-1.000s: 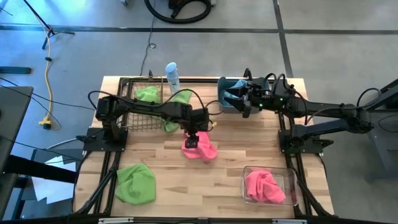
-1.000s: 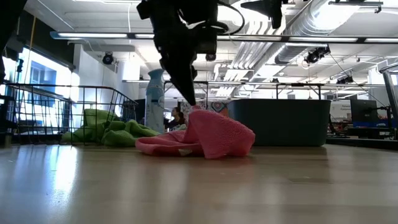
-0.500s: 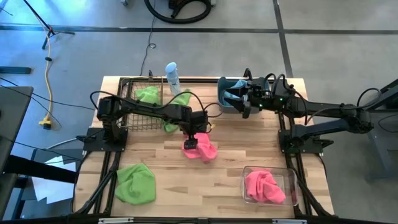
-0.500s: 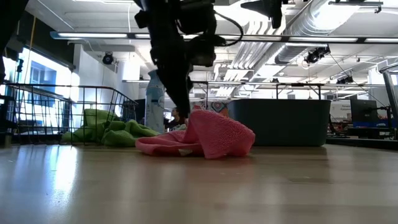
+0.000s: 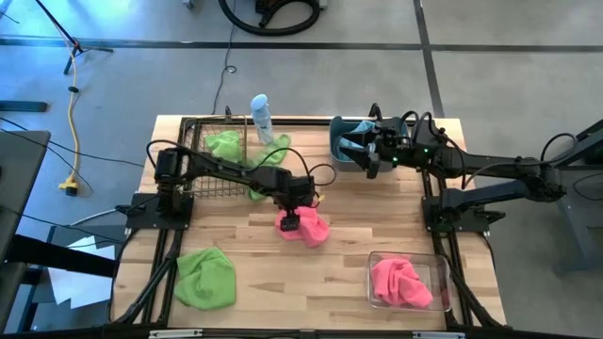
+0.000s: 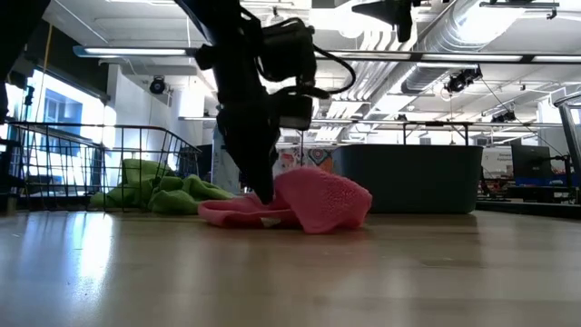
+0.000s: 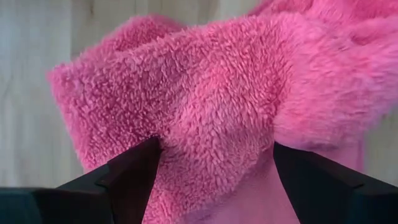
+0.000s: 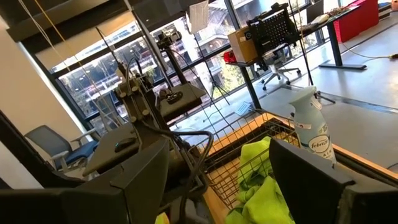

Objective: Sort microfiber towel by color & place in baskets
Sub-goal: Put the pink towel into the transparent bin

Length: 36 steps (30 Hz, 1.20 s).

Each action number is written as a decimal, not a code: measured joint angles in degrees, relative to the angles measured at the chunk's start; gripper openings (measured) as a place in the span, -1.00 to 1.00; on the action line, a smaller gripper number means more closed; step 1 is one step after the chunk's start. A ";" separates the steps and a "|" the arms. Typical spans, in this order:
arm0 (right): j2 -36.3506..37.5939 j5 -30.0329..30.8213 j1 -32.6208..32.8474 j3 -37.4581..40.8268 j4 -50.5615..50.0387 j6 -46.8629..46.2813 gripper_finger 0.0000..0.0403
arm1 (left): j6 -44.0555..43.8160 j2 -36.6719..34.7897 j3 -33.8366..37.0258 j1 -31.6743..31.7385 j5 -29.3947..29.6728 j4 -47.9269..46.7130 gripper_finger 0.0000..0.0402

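Note:
A pink towel [image 5: 309, 229] lies crumpled on the wood table's middle; it also shows in the low view [image 6: 318, 202]. My left gripper [image 5: 290, 222] stands on its left part, fingers open, pointing down. A lime green towel [image 5: 205, 276] lies at the near left. More green towels [image 5: 224, 143] lie in the black wire basket [image 5: 193, 151], and one lies on the table just right of it. My right gripper [image 5: 373, 158] is open and empty at the left rim of the grey-blue tub [image 5: 337, 141], which holds a teal-blue towel [image 5: 353, 144]. The clear box [image 5: 441, 273] holds a pink towel. My left gripper [image 7: 214, 155] comes from above, pointing down, with its open fingers [image 7: 134, 171] set into the pink towel. One finger stands on each side of a raised fold [image 7: 211, 118], and the pile meets their inner sides. The towel lies on the table.
A white-and-blue spray bottle [image 5: 261, 115] stands at the far edge beside the wire basket. Bare wood shows between the green towel at the near left and the clear box at the near right.
My left gripper has gone down and slightly toward the table's near edge, onto the pink towel's left part. The towel stays on the table.

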State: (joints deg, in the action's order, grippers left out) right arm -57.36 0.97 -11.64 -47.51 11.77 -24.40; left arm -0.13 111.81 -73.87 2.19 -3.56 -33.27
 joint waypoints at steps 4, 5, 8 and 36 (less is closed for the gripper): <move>0.02 0.11 0.00 0.00 -0.30 0.04 0.35 | 0.06 1.96 -0.07 -0.73 2.24 1.00 0.51; 0.02 0.40 0.00 0.00 -0.41 0.02 0.35 | -0.55 2.59 -0.13 -0.91 3.49 1.17 0.51; 0.02 0.50 0.00 0.00 -0.42 0.04 0.35 | -1.83 3.79 -0.39 -1.19 4.33 1.17 0.51; 0.02 0.55 0.00 0.00 -0.35 0.28 0.35 | -3.26 -2.44 0.33 0.86 1.62 -2.16 -0.99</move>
State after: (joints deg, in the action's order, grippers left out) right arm -57.34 1.52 -11.64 -47.51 11.42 -24.12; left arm -3.39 109.37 -73.54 3.05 -1.94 -35.43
